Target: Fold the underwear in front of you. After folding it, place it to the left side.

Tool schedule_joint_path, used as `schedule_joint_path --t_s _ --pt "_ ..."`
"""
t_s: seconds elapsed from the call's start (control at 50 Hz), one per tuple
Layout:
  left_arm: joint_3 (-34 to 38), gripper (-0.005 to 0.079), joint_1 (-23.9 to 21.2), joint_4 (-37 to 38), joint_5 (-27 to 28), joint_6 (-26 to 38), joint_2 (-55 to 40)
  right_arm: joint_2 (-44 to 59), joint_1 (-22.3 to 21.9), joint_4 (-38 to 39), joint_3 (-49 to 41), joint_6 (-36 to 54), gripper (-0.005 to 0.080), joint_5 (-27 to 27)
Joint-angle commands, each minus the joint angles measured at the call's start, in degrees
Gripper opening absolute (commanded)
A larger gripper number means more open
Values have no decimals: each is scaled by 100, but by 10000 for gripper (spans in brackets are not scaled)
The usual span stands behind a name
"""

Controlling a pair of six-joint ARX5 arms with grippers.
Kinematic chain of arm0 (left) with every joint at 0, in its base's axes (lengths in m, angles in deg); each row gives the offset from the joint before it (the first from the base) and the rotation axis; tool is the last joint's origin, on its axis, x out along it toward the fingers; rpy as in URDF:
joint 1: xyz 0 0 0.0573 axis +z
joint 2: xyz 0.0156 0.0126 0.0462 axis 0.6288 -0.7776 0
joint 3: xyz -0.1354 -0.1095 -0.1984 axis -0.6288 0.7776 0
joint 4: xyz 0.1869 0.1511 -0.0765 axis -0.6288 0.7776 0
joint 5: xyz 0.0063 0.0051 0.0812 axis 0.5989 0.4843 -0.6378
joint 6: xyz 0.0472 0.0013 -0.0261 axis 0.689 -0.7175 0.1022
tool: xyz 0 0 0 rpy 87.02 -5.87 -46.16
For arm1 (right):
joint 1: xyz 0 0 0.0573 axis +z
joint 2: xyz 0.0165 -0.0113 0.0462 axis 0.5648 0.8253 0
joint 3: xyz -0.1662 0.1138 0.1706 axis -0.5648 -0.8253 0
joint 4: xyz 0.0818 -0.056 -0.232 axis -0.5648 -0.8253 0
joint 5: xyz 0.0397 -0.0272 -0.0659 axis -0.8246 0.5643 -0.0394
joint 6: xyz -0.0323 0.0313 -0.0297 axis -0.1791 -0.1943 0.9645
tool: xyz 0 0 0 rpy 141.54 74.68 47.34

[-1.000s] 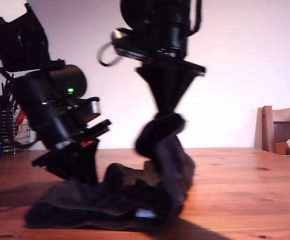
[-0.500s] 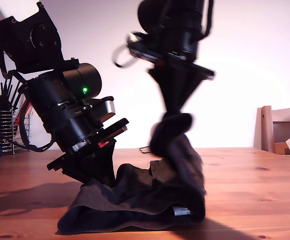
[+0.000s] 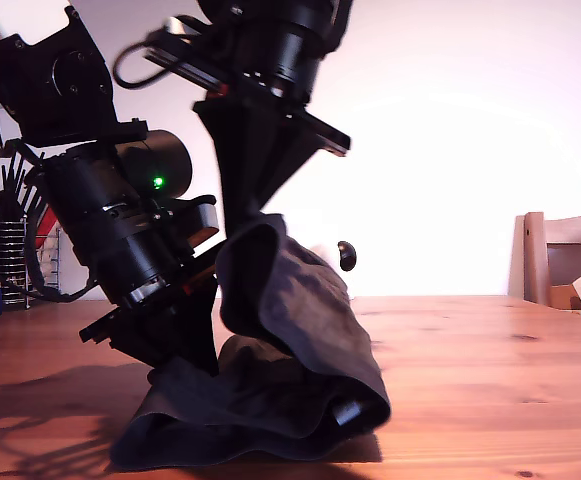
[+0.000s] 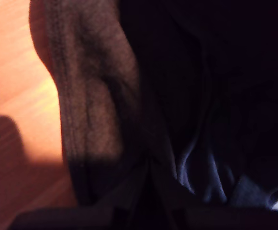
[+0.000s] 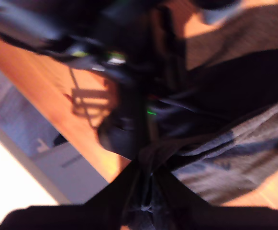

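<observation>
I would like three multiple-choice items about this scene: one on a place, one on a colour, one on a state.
1. In the exterior view, the chair stands at: A the left edge; B the right edge; C the middle.
2. The lower arm's light is: A red; B blue; C green.
3. The underwear is: A lying flat; B partly lifted; C wholly in the air.

Key: B, it shows beyond the table at that edge; C, a green dot glows; B, my second gripper holds one end up while the rest lies on the table.
</observation>
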Motion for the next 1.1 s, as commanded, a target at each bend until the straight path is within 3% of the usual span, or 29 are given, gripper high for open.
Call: schedule_joint_path --t_s 0.0,0.24,0.44,0.9,1.08 --pt "164 -12 90 153 186 -37 -111 -101 149 59 57 -7 -13 -83" --pt "164 62 472 332 883 2 219 -101 131 61 57 -42 -13 -81" --pt "164 65 863 501 1631 63 286 -101 131 42 57 -13 -12 -76" --pt "164 68 911 898 1281 667 328 -114 39 -61 74 83 -12 -39" --pt "162 280 778 955 625 817 328 -120 35 -219 107 205 -12 -39"
